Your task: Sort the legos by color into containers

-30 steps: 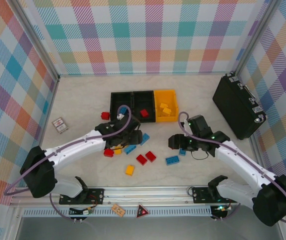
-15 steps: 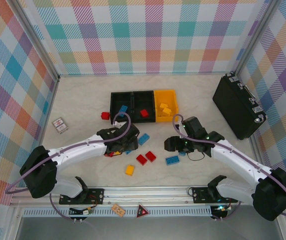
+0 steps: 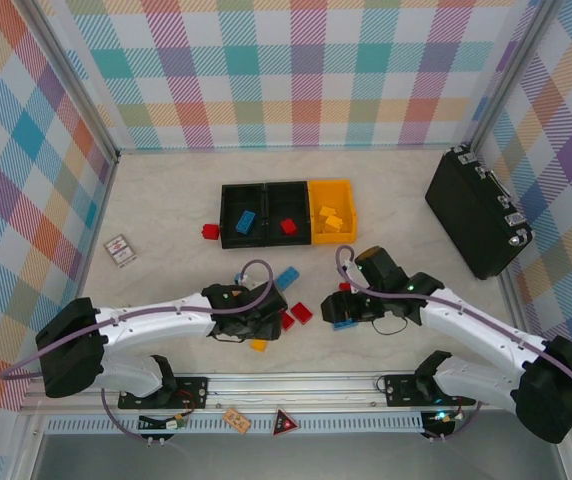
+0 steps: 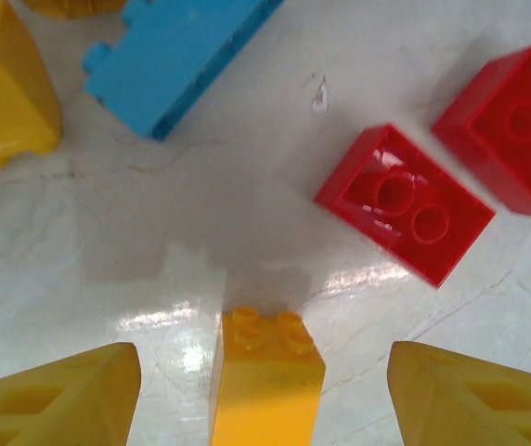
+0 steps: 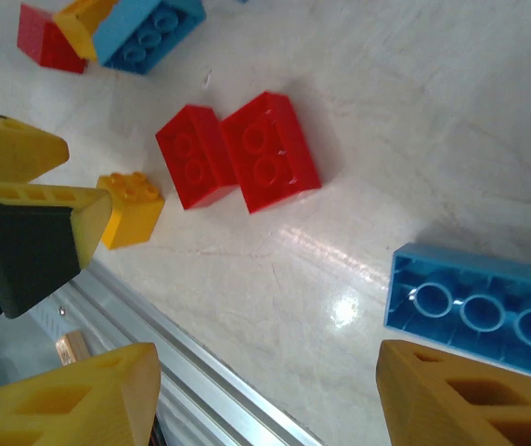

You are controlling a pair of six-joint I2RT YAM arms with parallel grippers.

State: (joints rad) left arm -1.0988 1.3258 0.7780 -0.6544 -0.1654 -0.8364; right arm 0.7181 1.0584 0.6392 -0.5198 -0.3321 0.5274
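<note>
Picking step: left jaws around a yellow brick, not closed.
In the left wrist view the yellow brick [image 4: 267, 395] lies on the table [image 4: 108, 214] at bottom centre, between the left jaws, which stand open wider than the brick and hold nothing. I think you should lower, close on it, then carry it to the yellow bin [image 3: 332, 183] at upper centre. The right jaws are open and empty too, just beside a blue brick [image 5: 474, 307].
</note>
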